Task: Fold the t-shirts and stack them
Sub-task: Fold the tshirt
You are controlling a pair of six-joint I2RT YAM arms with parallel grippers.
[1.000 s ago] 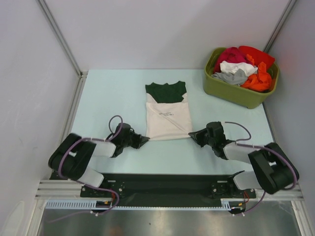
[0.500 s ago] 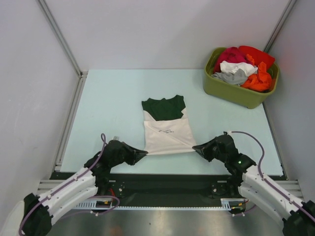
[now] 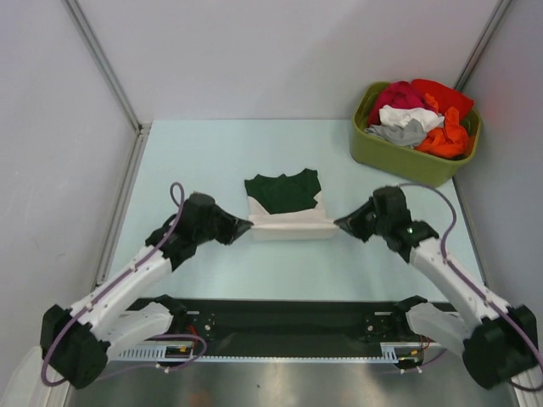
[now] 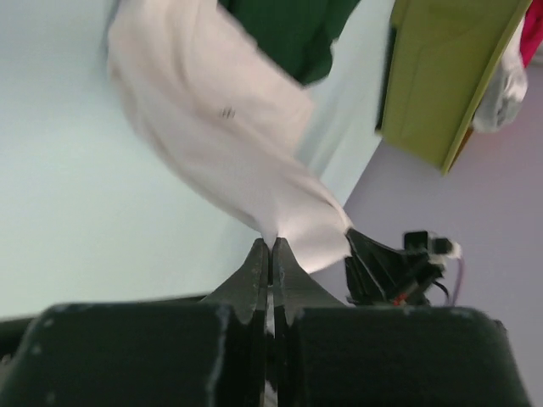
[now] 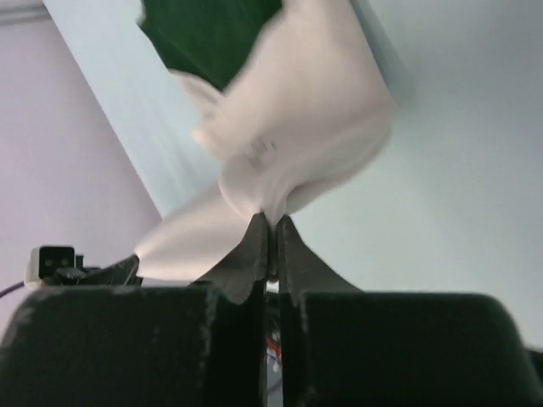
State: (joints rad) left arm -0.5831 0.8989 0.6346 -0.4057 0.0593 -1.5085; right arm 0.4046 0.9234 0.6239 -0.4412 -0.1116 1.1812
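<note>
Pinching one t-shirt (image 3: 284, 190): left gripper (image 3: 249, 225), right gripper (image 3: 338, 226).

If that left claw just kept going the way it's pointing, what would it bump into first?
The t-shirt it is pinching: the left gripper points across the cloth. Beyond that, probably the right gripper at the opposite corner, though depth is unclear.
</note>
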